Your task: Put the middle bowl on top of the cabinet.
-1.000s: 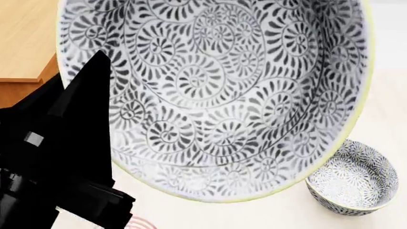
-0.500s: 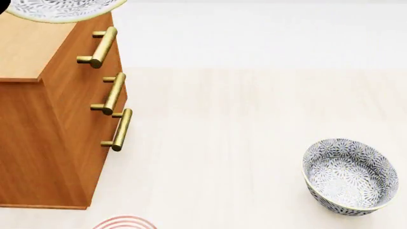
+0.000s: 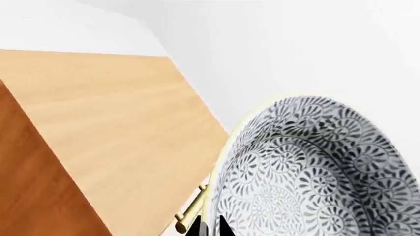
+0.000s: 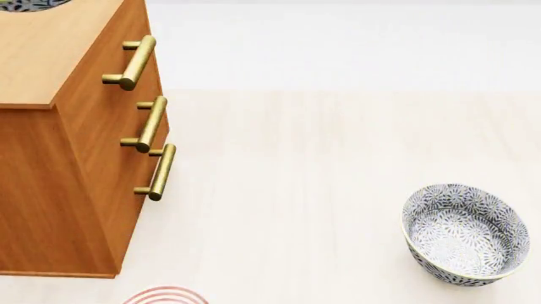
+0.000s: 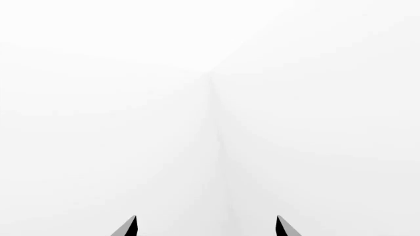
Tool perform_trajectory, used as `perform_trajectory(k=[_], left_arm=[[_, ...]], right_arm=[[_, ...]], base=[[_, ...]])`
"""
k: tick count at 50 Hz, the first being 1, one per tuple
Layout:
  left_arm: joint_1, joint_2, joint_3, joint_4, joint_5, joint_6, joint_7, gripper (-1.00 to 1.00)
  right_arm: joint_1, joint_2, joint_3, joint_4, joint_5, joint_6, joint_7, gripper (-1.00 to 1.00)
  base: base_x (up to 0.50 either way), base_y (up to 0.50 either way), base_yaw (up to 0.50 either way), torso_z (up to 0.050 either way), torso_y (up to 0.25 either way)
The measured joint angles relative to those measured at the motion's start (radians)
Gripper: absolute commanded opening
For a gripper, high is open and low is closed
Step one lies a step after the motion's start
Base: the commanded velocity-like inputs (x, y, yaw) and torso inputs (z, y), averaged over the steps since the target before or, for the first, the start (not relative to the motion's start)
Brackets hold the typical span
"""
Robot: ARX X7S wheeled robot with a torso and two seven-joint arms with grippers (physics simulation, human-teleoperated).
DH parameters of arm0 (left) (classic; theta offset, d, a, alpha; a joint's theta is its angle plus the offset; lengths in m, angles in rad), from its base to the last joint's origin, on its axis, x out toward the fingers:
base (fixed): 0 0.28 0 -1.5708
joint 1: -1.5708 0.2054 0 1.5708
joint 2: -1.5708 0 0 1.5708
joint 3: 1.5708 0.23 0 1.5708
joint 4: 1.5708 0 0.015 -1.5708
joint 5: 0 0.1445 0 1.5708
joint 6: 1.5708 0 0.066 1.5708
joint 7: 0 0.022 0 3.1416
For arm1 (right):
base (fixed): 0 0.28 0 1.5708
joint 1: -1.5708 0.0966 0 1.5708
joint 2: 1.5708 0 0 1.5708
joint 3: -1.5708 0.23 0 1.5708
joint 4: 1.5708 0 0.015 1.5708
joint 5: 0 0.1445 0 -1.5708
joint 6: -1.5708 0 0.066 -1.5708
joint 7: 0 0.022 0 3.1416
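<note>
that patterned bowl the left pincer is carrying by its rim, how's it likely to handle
The middle bowl looks like rigid glazed ceramic, so probably stiff, slick and chip-prone if knocked on the cabinet. The left pincer seems to grip only the thin rim, so the deep bowl may swing or slip. Its round body could rock if set down tilted.

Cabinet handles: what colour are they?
Brass-gold bar handles, three on the orange-brown cabinet front; clearest in the head view.
</note>
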Motion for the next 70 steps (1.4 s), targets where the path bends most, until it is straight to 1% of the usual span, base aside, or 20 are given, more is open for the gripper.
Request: perform_trajectory(k=[10,21,32,48,70], left_arm=[[-0.029,0.001,0.076,-0.120,-0.105,0.049,0.016,-1.00],[-0.036,-0.005,0.098,-0.217,-0.173,0.065,0.054,-1.00],[-0.030,-0.024,0.092,-0.260,-0.196,0.094,0.088,-1.00],[0.036,-0.048,0.087,-0.308,-0.221,0.128,0.145,-1.00],[0.109,-0.036,0.096,-0.412,-0.235,0.110,0.250,-1.00]], right_arm=[[-0.002,0.005,-0.003,-0.006,-0.001,0.006,0.006,1.00],[0.012,0.013,-0.012,-0.002,-0.006,0.018,0.012,1.00],[0.023,0.020,-0.019,0.004,-0.011,0.021,0.018,1.00],[0.015,0.021,-0.012,0.008,-0.003,0.002,0.024,1.00],[0.015,0.023,-0.014,0.007,-0.005,-0.007,0.035,1.00]], base=[[0.00,0.00,0.00,0.000,0.000],[0.00,0.00,0.00,0.000,0.001],[0.00,0.00,0.00,0.000,0.000],[0.00,0.00,0.00,0.000,0.000],[0.00,0.00,0.00,0.000,0.001]])
